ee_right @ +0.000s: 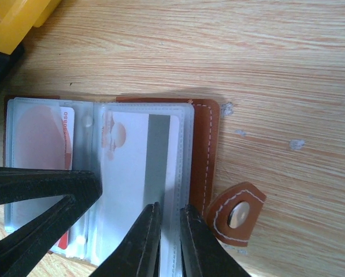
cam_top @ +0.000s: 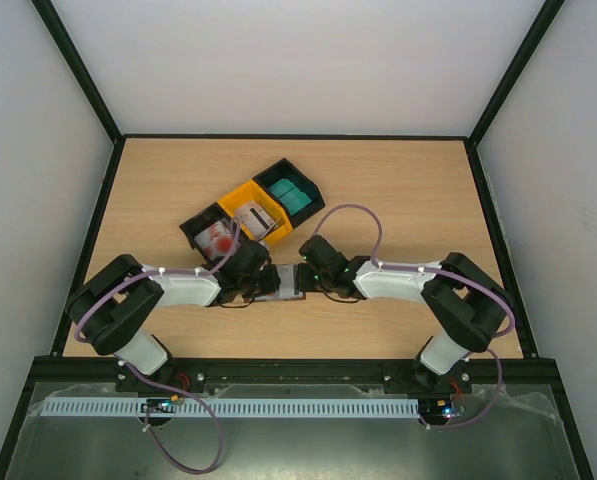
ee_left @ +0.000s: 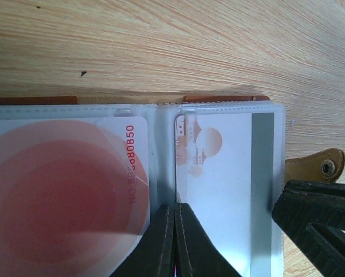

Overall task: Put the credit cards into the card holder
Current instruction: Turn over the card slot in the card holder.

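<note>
Wooden worktop (cam_top: 398,190) is bearing the card holder (ee_right: 206,144) (floppy, slick sleeves; probably best pinched at an edge). Left gripper (ee_left: 174,209) jaws are clenching at its fold, and right gripper (ee_right: 171,210) jaws are straddling its sleeve edge, grip unclear.

Brown leather-like card holder (ee_right: 206,144), open flat; two white-and-red credit cards (ee_left: 218,190) sleeved inside, one face up, one back up

A light wooden table (cam_top: 408,190) sat inside plain white walls (cam_top: 298,60) edged by black framing (cam_top: 76,68); lighting seemed even, diffuse.
</note>
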`<state>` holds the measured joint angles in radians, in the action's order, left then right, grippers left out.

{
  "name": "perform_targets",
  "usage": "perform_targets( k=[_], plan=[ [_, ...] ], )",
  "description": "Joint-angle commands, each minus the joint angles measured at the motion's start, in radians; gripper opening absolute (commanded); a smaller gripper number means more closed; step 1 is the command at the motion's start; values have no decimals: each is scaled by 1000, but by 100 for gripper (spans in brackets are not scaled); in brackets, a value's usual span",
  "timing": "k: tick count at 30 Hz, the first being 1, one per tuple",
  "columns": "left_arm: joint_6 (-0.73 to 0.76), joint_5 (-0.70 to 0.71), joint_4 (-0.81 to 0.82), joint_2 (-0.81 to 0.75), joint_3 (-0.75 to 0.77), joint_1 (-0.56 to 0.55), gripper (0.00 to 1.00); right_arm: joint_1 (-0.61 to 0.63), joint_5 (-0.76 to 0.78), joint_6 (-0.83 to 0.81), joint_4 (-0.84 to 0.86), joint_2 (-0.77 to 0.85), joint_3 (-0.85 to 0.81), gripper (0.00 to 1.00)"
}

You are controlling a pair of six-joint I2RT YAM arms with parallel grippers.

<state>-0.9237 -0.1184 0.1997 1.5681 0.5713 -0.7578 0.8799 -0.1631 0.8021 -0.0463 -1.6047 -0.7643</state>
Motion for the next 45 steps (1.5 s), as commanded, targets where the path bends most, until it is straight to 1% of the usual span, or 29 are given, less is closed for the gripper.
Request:
perform_targets(
  k=[1, 10, 15, 19, 22, 28, 34, 37, 40, 43, 45],
  plan=[
    [6, 34, -108, 61, -25, 3, 3, 15, -9, -17, -8, -20, -27, 12],
    [6, 34, -106, 61, -26, 3, 3, 23, -42, -27, 8, -35, -34, 9],
    [5, 34, -106, 58, -27, 3, 3, 22, -108, -3, 59, -16, -20, 10],
    [3, 37, -104, 56, -31, 3, 3, 18, -113, 76, 45, -22, -30, 15],
    [2, 37, -99, 57, -34, 3, 3, 15, -122, 151, 62, -28, -9, 17],
    [0, 36, -88, 57, -40, 3, 3, -8, -151, 273, 139, 0, 49, 18],
    [2, 36, -83, 56, -40, 4, 3, -9, -192, 344, 176, 1, 65, 18],
    [2, 34, -81, 57, -40, 3, 3, -9, -221, 378, 223, -1, 74, 19],
    [1, 34, -82, 51, -38, 4, 3, -9, -213, 371, 217, -27, 48, 22],
    [2, 35, -86, 36, -36, 3, 3, -9, -167, 344, 202, -43, 30, 24],
    [3, 36, -92, 16, -34, 3, 5, -10, -126, 317, 181, -44, 18, 24]
  ],
)
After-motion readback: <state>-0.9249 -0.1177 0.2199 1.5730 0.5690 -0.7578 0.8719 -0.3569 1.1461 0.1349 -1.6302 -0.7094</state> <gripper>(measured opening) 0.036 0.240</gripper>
